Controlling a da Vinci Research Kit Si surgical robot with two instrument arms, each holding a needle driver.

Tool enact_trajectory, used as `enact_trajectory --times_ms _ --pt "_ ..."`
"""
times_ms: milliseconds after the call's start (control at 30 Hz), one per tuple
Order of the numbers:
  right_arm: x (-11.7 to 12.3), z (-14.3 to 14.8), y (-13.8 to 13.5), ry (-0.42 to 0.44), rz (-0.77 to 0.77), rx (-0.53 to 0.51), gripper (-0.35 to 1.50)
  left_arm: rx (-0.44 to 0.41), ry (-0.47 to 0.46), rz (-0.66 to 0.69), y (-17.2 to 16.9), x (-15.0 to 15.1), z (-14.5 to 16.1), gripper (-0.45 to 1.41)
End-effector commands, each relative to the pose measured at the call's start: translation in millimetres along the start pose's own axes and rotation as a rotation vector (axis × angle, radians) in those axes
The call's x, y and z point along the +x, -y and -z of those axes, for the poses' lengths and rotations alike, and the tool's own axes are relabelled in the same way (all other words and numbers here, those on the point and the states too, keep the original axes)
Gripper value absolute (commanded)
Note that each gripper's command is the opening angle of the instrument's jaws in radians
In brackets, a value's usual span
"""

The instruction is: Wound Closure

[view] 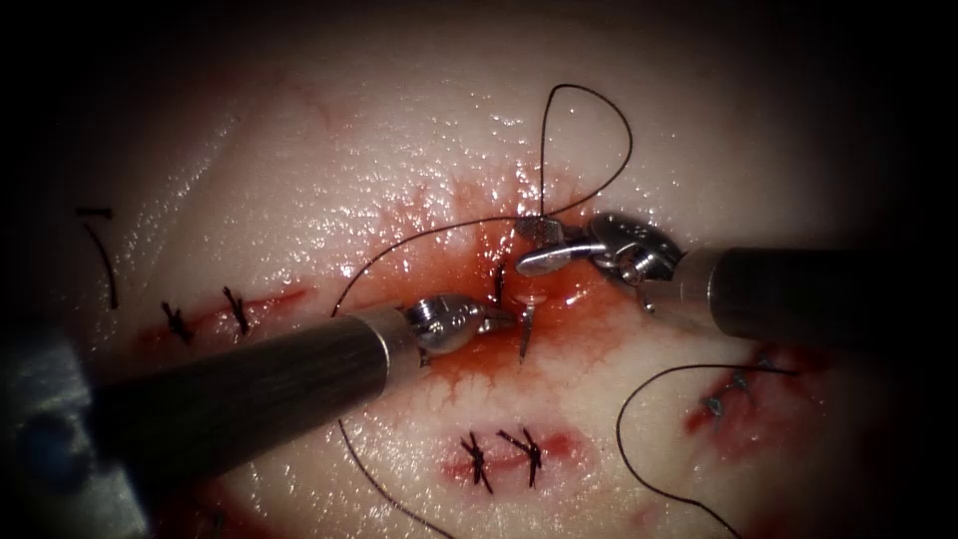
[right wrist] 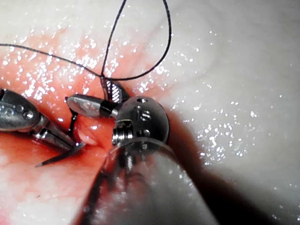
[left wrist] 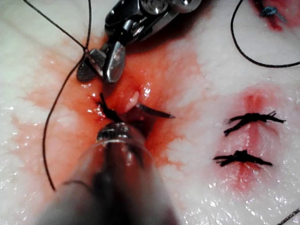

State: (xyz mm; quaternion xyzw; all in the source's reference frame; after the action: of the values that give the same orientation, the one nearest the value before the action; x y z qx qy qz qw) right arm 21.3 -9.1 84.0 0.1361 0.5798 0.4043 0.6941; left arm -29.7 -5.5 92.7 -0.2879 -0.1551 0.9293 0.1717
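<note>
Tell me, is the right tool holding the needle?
No, the right tool has its jaws open around the thread, while the needle sits at the left tool.

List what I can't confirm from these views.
- Needle, held near its tip by the left end effector: endoscope view, rear curve hidden behind that tool and the cut's edge; whether it sits in the tissue, unclear.
- Left end effector's grip: left wrist view, hidden by its own wrist.
- Thread: endoscope view, ends cut off by bottom edge.
- Right end effector, open, holds nothing.
</note>
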Motion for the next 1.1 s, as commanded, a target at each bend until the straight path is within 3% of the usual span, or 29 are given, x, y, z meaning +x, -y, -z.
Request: enact_trajectory --times_ms 33,200,367,533,567,600,700,833,967,1067,1100 --pt "0.0 -0.6 0.7 0.019 0.031 -0.004 1.48 -0.001 -0.001 -0.001 0.1 0.1 -0.9 -0.23" --pt "1.1 -0.7 2.9 0.041 0.16 -0.029 1.36 -0.001 -0.001 -0.001 0.0 0.1 -0.8 -0.23" --pt "2.6 -0.4 3.1 0.047 0.209 -0.092 1.28 0.0 -0.001 0.0 -0.2 0.1 -0.7 -0.23" --pt "2.5 -0.5 2.6 0.066 0.215 -0.13 0.94 0.0 0.0 -0.006 -0.2 0.2 -0.7 -0.25" --pt "2.4 -0.5 2.5 0.072 0.215 -0.135 0.81 0.0 0.0 -0.006 -0.2 0.2 -0.8 -0.25" --pt "2.4 -0.5 2.5 0.084 0.216 -0.141 0.56 0.0 0.0 -0.006 -0.2 0.2 -0.7 -0.25" --pt "2.1 -0.4 2.5 0.111 0.213 -0.154 -0.35 -0.001 0.0 -0.006 -0.2 0.2 -0.7 -0.25" --pt "1.3 -0.7 2.2 0.166 0.201 -0.167 -0.35 -0.001 -0.001 -0.006 -0.2 0.2 -0.7 -0.25" --pt "0.7 -1.0 1.5 0.167 0.201 -0.162 -0.35 -0.001 -0.001 -0.006 -0.2 0.2 -0.7 -0.25" --pt "0.5 -1.1 1.3 0.165 0.185 -0.155 0.21 -0.001 -0.001 -0.006 -0.2 0.2 -0.7 -0.25" --pt "0.5 -1.0 1.4 0.168 0.174 -0.154 -0.23 -0.001 -0.001 -0.006 -0.2 0.2 -0.7 -0.25"
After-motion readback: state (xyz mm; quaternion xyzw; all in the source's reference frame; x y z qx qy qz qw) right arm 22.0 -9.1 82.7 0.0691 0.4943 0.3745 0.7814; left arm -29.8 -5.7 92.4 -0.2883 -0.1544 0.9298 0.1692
